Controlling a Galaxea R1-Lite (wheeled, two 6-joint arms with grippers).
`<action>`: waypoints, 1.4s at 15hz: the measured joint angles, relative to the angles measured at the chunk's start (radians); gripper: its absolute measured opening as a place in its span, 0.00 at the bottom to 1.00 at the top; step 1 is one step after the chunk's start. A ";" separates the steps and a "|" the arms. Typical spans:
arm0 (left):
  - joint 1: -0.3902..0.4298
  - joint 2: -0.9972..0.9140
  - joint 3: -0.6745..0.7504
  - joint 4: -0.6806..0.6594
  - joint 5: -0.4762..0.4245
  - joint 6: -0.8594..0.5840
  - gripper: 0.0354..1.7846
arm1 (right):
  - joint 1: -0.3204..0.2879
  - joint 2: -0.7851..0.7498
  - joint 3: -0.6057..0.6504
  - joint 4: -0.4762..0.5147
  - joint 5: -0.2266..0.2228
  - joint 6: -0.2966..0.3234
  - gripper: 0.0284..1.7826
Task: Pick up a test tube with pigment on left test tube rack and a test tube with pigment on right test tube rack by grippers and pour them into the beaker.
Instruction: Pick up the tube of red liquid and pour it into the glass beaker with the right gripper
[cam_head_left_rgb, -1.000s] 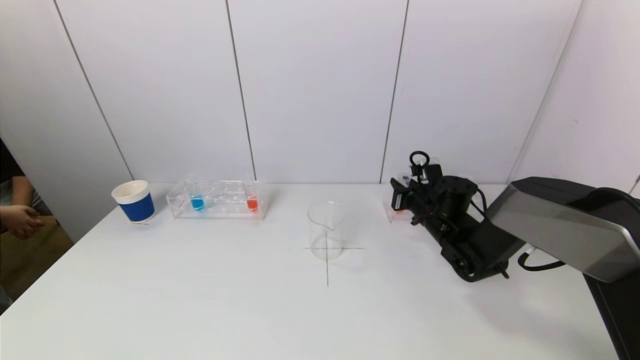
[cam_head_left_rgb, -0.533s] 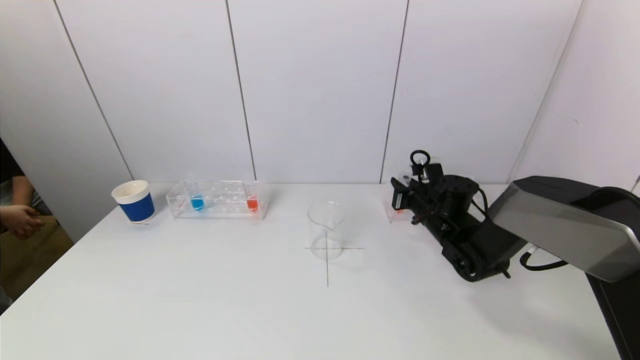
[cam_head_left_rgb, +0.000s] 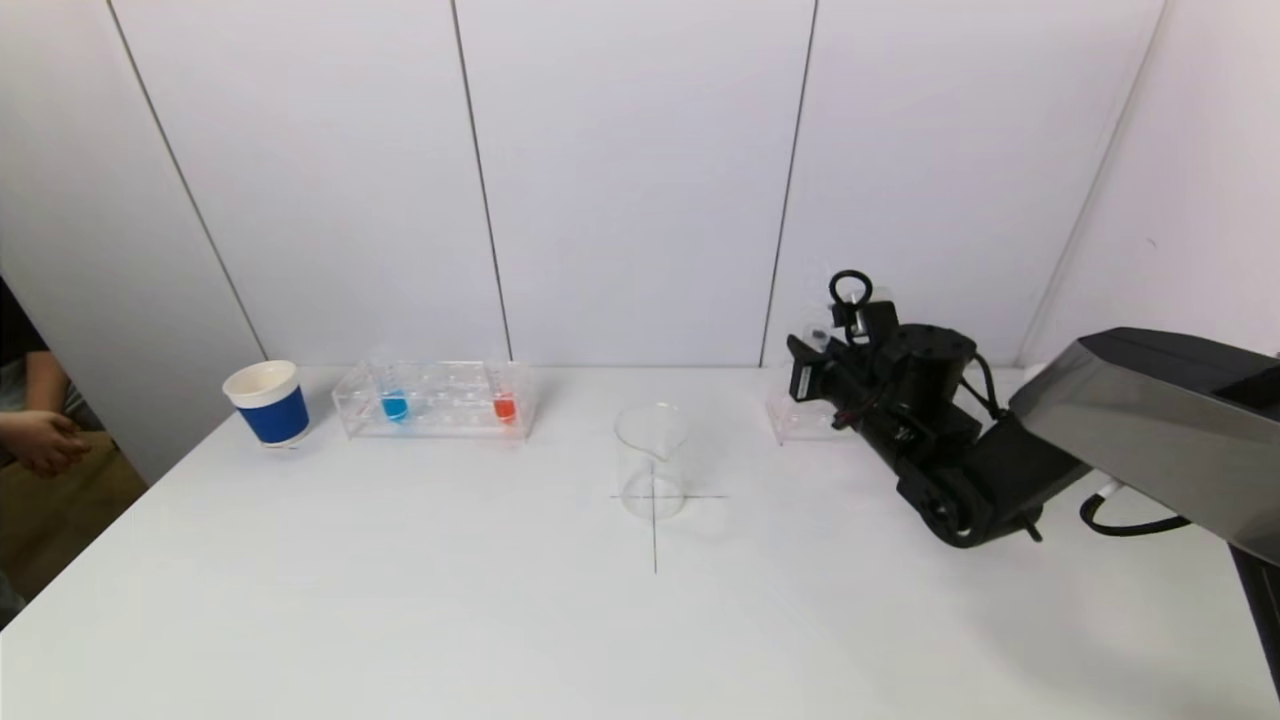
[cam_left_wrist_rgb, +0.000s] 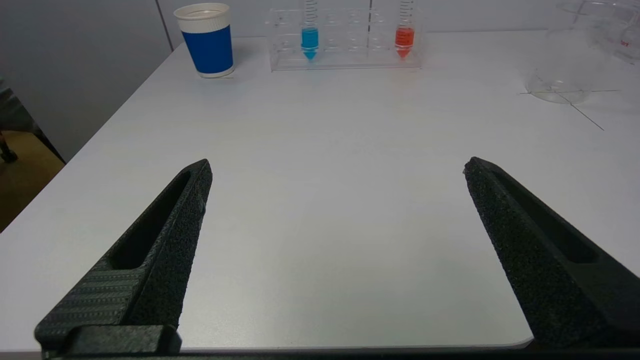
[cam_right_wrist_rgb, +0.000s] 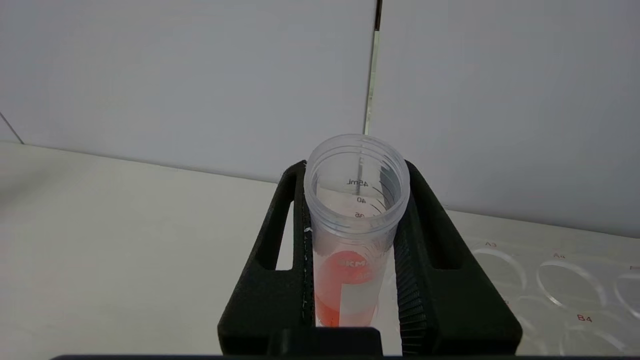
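Note:
My right gripper (cam_head_left_rgb: 815, 365) is shut on a clear test tube with orange-red pigment (cam_right_wrist_rgb: 352, 225) and holds it upright above the left end of the right rack (cam_head_left_rgb: 800, 425). In the right wrist view the gripper (cam_right_wrist_rgb: 355, 167) clamps the tube on both sides, with rack holes (cam_right_wrist_rgb: 550, 285) below. The empty glass beaker (cam_head_left_rgb: 652, 460) stands on a cross mark at the table's middle. The left rack (cam_head_left_rgb: 435, 400) holds a blue tube (cam_head_left_rgb: 394, 405) and an orange-red tube (cam_head_left_rgb: 504, 407). My left gripper (cam_left_wrist_rgb: 337, 167) is open and empty, well above the table's near edge, far from the left rack (cam_left_wrist_rgb: 350, 55).
A blue and white paper cup (cam_head_left_rgb: 268, 402) stands left of the left rack. A person's hand (cam_head_left_rgb: 35, 440) is past the table's left edge. The white wall runs close behind both racks. The beaker also shows in the left wrist view (cam_left_wrist_rgb: 565, 75).
My right gripper has risen with the orange-red tube, lifting it up out of the right rack. The left rack, the beaker and the cup have not moved.

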 joint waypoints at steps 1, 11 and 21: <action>0.000 0.000 0.000 0.000 0.000 0.000 0.99 | 0.000 -0.012 -0.006 0.011 0.000 -0.003 0.27; 0.000 0.000 0.000 0.000 0.000 0.000 0.99 | -0.006 -0.181 -0.074 0.195 0.014 -0.047 0.27; 0.001 0.000 0.000 0.000 0.000 0.000 0.99 | 0.042 -0.372 -0.111 0.371 0.107 -0.329 0.27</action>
